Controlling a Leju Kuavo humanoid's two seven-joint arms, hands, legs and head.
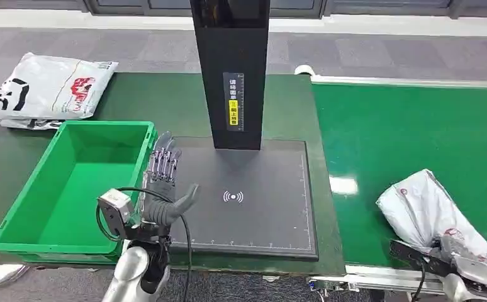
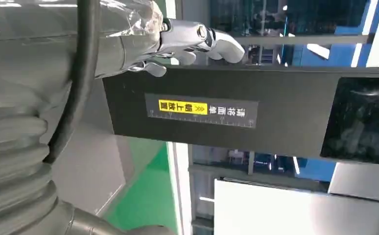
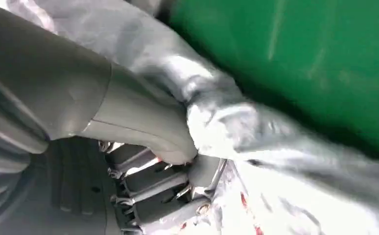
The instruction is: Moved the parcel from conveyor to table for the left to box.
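A white plastic parcel (image 1: 430, 211) with red print lies crumpled on the green conveyor (image 1: 404, 126) at the near right. My right hand (image 1: 464, 277) grips its near end; in the right wrist view the thumb (image 3: 143, 127) and fingers (image 3: 153, 196) pinch the parcel's film (image 3: 275, 147). My left hand (image 1: 163, 182) hovers with its fingers spread and nothing in it, over the left edge of the black scanner mat (image 1: 260, 207), beside the green box (image 1: 106, 124). In the left wrist view the left hand's fingers (image 2: 177, 41) stretch toward the black column (image 2: 275, 112).
The green box is empty and sits at the table's left. A tall black scanner column (image 1: 231, 69) rises from the back of the mat. A second white parcel (image 1: 49, 88) lies at the far left corner of the table.
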